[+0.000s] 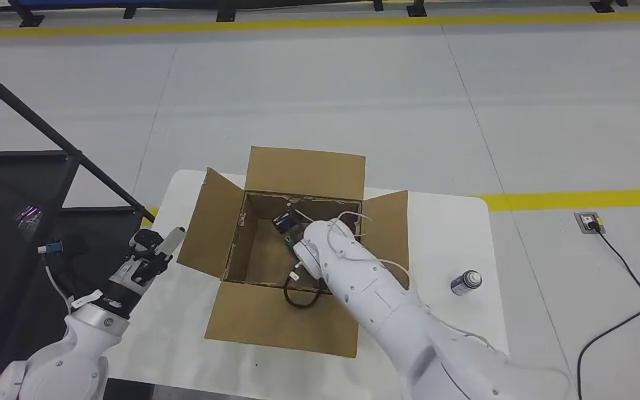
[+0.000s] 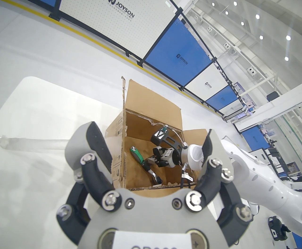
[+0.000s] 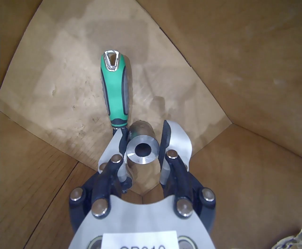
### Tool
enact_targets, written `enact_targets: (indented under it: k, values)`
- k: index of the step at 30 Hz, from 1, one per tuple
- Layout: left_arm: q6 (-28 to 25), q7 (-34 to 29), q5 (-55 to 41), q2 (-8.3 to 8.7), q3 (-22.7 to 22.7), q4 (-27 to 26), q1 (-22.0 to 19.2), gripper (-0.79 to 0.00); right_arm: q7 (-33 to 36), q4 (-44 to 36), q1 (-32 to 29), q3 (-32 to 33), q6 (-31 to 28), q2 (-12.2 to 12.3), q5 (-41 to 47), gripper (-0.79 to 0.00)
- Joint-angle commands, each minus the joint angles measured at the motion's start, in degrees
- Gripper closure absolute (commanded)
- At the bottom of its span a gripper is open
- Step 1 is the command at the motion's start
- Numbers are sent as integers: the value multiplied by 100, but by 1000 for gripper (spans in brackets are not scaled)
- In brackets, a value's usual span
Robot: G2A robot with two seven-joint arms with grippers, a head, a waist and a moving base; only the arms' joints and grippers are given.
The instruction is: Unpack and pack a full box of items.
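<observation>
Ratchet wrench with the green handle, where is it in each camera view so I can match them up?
Top view: hidden; the right arm reaches into the cardboard box above it.
Left wrist view: ratchet wrench slanted inside the box, in the right gripper.
Right wrist view: green handle extends beyond the right gripper.
Shared landmark: the cardboard box's brown walls.

Large industrial hall, robotics test area. Pale glossy floor (image 1: 420, 100) with yellow lane lines (image 1: 300, 22). Row of blue and white partition panels (image 2: 179, 59). High ceiling, spot lights (image 2: 257, 16). Floor socket (image 1: 588, 222) with cable.
</observation>
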Motion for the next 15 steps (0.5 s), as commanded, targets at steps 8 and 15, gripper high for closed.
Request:
enact_targets:
  k: [8, 15]
  values:
    - [0, 0, 0, 0, 0, 0, 0, -785, -307, 137, 159, 85, -48, -103, 20, -332]
    - [0, 0, 0, 0, 0, 0, 0, -785, -586, -24, 284, 166, -279, -33, -78, -354]
